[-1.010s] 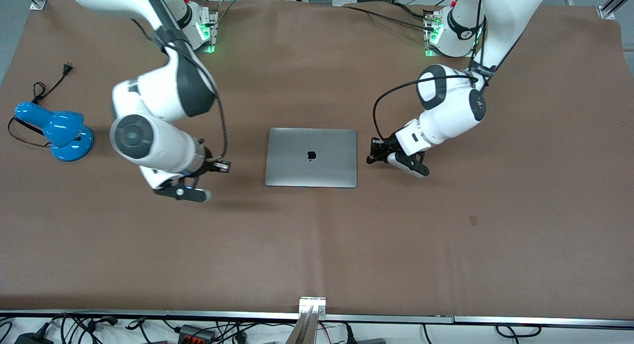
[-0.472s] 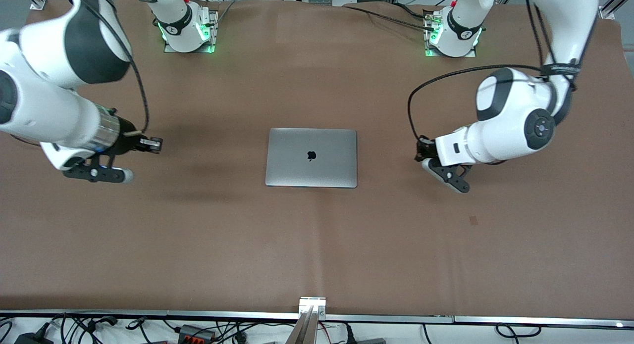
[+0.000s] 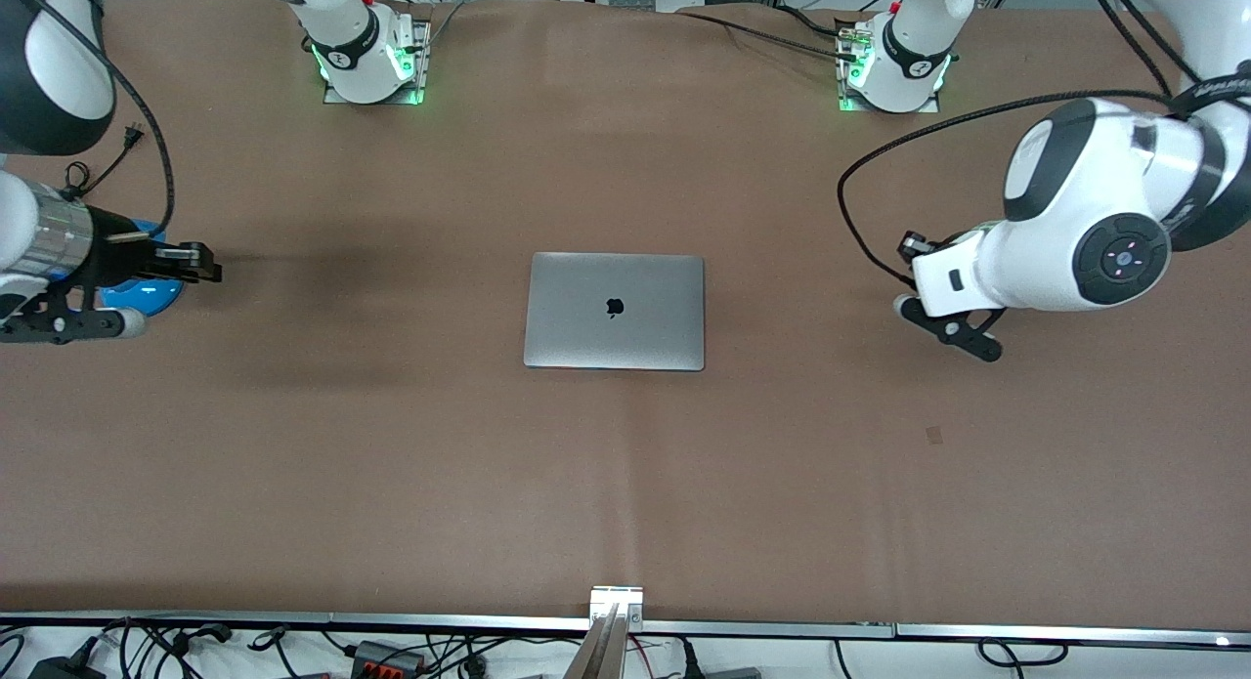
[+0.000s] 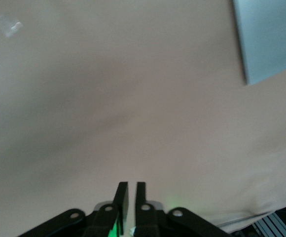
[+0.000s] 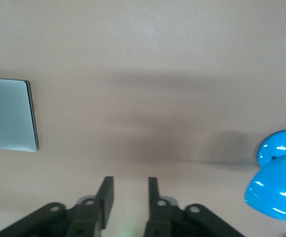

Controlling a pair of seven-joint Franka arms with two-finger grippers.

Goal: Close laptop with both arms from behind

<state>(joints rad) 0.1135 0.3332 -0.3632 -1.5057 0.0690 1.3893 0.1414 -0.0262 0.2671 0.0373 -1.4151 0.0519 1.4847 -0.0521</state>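
The grey laptop (image 3: 614,311) lies shut and flat in the middle of the table, its black apple logo up. It also shows at the edge of the left wrist view (image 4: 268,34) and of the right wrist view (image 5: 7,113). My left gripper (image 3: 910,245) hangs over bare table toward the left arm's end, well clear of the laptop. Its fingers (image 4: 122,193) are almost together with nothing between them. My right gripper (image 3: 203,262) hangs over the table's right-arm end, beside the lamp. Its fingers (image 5: 106,193) stand apart and empty.
A blue desk lamp (image 3: 151,293) with a black cord (image 3: 98,166) sits at the right arm's end, partly hidden by the right hand; it also shows in the right wrist view (image 5: 276,185). A brown mat (image 3: 625,484) covers the table.
Both arms have swung away from the laptop toward their own ends of the table and risen. The laptop has not moved and stays shut.
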